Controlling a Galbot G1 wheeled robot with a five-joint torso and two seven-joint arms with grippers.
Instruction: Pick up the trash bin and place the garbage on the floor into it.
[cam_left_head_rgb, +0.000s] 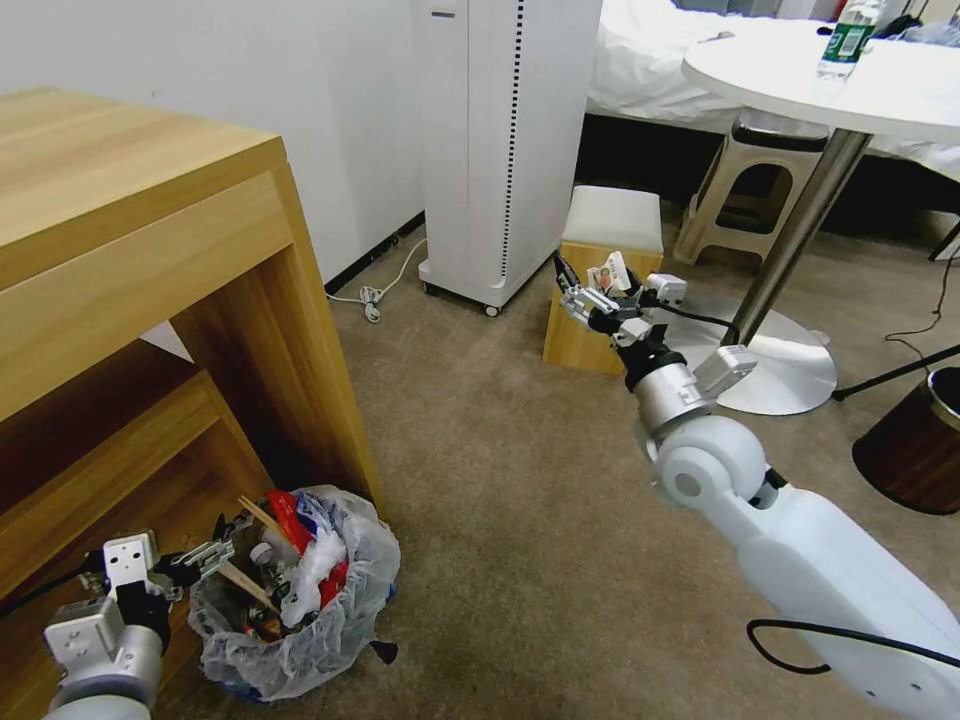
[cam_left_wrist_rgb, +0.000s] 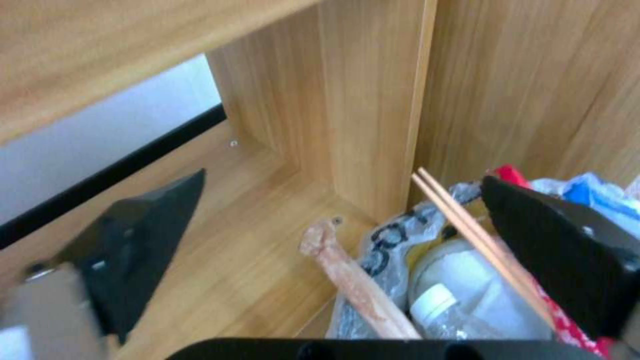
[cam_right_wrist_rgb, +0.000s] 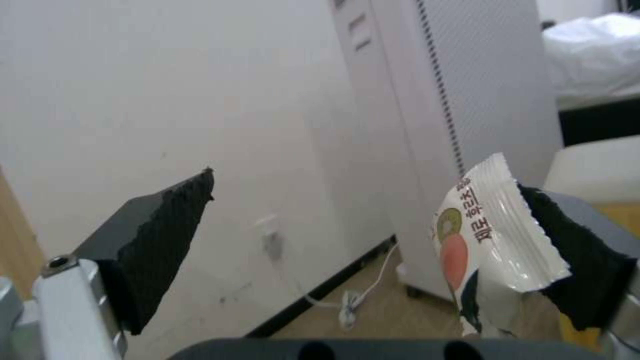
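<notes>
The trash bin (cam_left_head_rgb: 300, 600) is sitting on the floor (cam_left_head_rgb: 520, 480) against the foot of the wooden desk (cam_left_head_rgb: 150, 260), its crinkled bag stuffed with garbage — red cartons (cam_left_head_rgb: 290, 515), wooden sticks (cam_left_head_rgb: 262, 518), a clear bottle (cam_left_head_rgb: 268, 558) and white wrappers. The left gripper (cam_left_head_rgb: 222, 545) is hovering at the bin's rim on the desk side; in the left wrist view its black fingers (cam_left_wrist_rgb: 560, 250) are standing wide apart, one out over the desk's lower shelf (cam_left_wrist_rgb: 253, 240) and the other over the rubbish, beside the sticks and the white-capped bottle, gripping nothing. The right gripper (cam_left_head_rgb: 590, 290) is raised out in front of the robot, well apart from the bin, in front of a small white-topped wooden stool (cam_left_head_rgb: 605, 280) and near the white tower appliance (cam_left_head_rgb: 500, 140). Its fingers are also spread wide, yet a white snack packet (cam_right_wrist_rgb: 490, 240) printed with fruit is clinging to the inner face of one finger — the other finger is not touching it.
</notes>
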